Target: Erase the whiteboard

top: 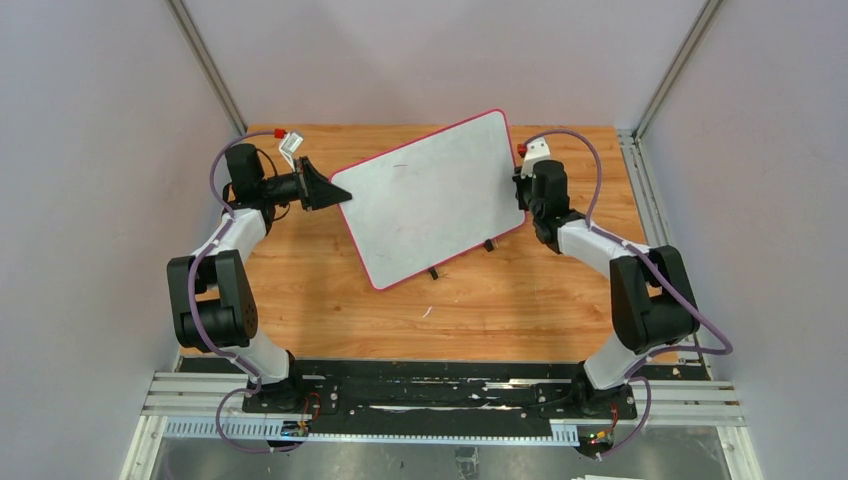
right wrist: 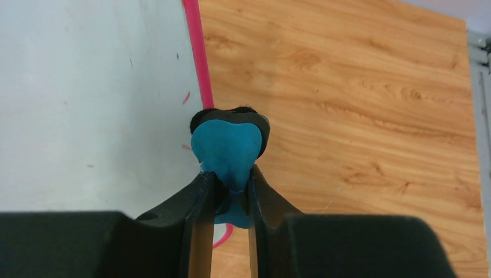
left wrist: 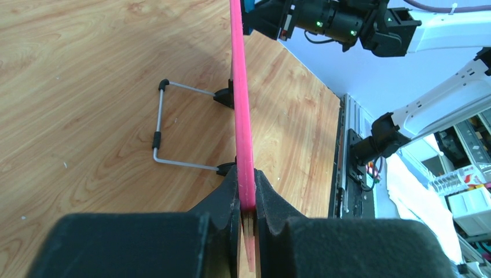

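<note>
The whiteboard (top: 430, 195), white with a pink-red rim, lies tilted across the middle of the wooden table, lifted at its left corner. My left gripper (top: 335, 195) is shut on that corner; in the left wrist view the pink rim (left wrist: 240, 98) runs edge-on between the pads (left wrist: 248, 191). My right gripper (top: 522, 195) sits at the board's right edge, shut on the blue bow-shaped eraser (right wrist: 227, 147). The eraser rests over the rim (right wrist: 200, 58) beside small red marks (right wrist: 185, 98). The white surface (right wrist: 87, 87) is mostly clean, with a faint mark near its top.
The board's wire stand (left wrist: 168, 124) and black feet (top: 434, 272) hang beneath it over the wooden table (top: 480, 310). Grey walls and metal rails (top: 640, 190) enclose the table on both sides.
</note>
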You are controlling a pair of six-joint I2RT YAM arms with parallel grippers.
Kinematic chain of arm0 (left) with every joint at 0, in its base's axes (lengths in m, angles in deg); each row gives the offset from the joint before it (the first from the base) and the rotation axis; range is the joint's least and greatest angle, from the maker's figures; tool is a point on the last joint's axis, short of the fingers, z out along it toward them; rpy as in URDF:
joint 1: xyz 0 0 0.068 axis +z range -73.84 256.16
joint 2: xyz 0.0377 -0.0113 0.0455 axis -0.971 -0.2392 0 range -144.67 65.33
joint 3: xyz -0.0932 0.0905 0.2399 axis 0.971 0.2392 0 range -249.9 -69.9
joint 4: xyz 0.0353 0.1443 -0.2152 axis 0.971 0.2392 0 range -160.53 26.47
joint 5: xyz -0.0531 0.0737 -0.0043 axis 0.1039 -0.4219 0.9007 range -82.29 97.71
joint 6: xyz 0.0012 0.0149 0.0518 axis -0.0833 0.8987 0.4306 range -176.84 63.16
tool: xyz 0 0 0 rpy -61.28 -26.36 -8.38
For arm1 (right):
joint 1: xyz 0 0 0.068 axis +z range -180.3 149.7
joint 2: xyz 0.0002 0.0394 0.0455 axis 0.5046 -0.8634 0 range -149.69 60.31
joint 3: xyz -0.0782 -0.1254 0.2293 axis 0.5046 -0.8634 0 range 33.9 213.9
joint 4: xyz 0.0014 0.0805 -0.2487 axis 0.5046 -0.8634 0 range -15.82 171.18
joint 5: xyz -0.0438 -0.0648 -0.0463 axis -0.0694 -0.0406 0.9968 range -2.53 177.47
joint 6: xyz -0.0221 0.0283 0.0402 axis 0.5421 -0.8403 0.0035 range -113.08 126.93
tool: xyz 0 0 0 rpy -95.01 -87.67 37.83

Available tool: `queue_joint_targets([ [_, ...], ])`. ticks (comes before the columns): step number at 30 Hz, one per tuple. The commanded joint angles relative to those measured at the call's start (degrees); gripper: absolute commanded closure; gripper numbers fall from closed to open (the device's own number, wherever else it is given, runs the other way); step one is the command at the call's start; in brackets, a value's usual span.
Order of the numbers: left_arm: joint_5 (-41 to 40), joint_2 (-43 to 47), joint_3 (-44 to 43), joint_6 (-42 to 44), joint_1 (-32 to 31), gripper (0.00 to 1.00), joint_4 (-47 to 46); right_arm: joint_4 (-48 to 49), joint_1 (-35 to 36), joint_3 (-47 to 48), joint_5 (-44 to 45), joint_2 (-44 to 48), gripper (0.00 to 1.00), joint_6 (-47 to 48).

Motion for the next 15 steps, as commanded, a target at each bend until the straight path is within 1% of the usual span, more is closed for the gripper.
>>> queue_joint_targets([
  [1,4.37,0.0,-0.05,1.52,-0.29,1.0,-1.74,2.5,-0.65,-4.39,-0.76,1.95,0.99,-3.98],
  [8,4.28,0.04,0.03,1.61,-0.31,1.0,-1.74,3.31,-0.65,-8.21,-0.53,4.24,0.99,-5.26],
  [11,4.31,-0.1,0.03,1.52,-0.28,1.0,-1.74,2.34,-0.65,-6.51,-0.65,4.23,0.99,-4.63],
  [15,4.36,0.22,0.05,1.52,-0.3,1.0,-1.74,-0.14,-0.65,-1.7,-1.36,3.11,0.99,-3.36],
])
